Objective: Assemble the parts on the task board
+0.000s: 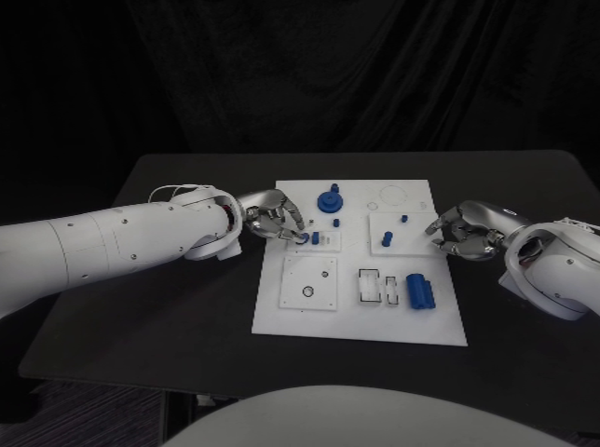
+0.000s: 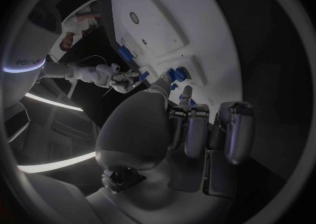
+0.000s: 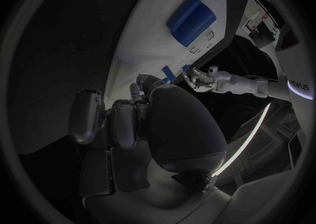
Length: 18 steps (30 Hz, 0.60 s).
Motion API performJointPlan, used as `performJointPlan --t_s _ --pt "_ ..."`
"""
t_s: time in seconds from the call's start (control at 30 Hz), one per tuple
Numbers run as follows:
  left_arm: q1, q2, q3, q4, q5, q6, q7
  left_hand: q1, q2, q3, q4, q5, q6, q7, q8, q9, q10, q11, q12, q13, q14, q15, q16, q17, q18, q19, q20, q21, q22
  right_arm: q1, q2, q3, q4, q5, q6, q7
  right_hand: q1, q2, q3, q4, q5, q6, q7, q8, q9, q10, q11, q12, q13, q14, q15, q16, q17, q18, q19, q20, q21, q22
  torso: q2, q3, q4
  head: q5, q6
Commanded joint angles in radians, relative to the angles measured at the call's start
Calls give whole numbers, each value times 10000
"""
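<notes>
The left hand (image 1: 273, 220) is hovering at the white board's (image 1: 361, 321) edge, fingers curled; whether it is pinching the small blue part (image 1: 305, 238) beside its fingertips, I cannot tell. The right hand (image 1: 466, 233) is curling empty. The parts are looking light, rigid, slippery; pinching their sides seems best.

The task board (image 1: 358, 321) lies mid-table (image 1: 153, 317), with one robot hand at each side edge.

A black table (image 1: 179, 317) with rounded corners fills the middle. Behind it, from nine through twelve to three o'clock, hangs a dark, folded curtain (image 1: 314, 74). At seven o'clock, a strip of dim floor (image 1: 72, 414) shows.
</notes>
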<state>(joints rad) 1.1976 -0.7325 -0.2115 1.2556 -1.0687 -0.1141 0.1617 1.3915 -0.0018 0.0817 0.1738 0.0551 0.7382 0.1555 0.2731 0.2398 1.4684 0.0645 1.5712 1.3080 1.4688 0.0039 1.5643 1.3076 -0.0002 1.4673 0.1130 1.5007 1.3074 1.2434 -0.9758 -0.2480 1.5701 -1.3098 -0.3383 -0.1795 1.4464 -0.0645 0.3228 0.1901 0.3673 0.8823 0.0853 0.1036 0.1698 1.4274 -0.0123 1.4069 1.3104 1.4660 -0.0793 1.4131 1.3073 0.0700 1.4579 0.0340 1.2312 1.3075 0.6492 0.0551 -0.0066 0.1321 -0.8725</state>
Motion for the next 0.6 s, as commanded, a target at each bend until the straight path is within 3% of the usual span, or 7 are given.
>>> performJointPlan --t_s 0.03,0.2,0.6 --pt "37 49 9 -12 -291 -118 -207 -54 29 -79 12 -44 -116 -8 -73 -36 1024 36 -5 2628 1020 51 65 2632 180 634 52 35 2398 -18 -2 6 37 -28 21 -87 50 49 13 -62 63 80 23 30 11 -23 10 -13 864 666 47 -6 1244 -16 5 13 10 1728 -11 9 14 -33 -1" --pt "38 114 9 -36 -300 -201 -305 -92 103 -111 60 -32 -149 2 -122 -67 1024 60 -5 2628 1020 60 65 2632 183 627 54 22 2394 -18 -6 6 36 -28 14 -88 50 49 13 -62 63 80 23 30 11 -23 10 -13 864 666 47 -6 1244 -16 5 13 10 1728 -19 11 32 -50 -1" --pt "32 373 9 -141 -304 82 -544 -115 185 -129 89 -15 -185 21 -174 -99 1024 76 -5 2628 1020 75 65 2632 189 613 64 -4 2386 -18 13 6 27 -28 0 -77 50 56 17 -68 72 106 29 41 15 -6 15 6 881 666 52 -8 1241 -18 9 15 18 1730 -41 20 -12 -17 -1"
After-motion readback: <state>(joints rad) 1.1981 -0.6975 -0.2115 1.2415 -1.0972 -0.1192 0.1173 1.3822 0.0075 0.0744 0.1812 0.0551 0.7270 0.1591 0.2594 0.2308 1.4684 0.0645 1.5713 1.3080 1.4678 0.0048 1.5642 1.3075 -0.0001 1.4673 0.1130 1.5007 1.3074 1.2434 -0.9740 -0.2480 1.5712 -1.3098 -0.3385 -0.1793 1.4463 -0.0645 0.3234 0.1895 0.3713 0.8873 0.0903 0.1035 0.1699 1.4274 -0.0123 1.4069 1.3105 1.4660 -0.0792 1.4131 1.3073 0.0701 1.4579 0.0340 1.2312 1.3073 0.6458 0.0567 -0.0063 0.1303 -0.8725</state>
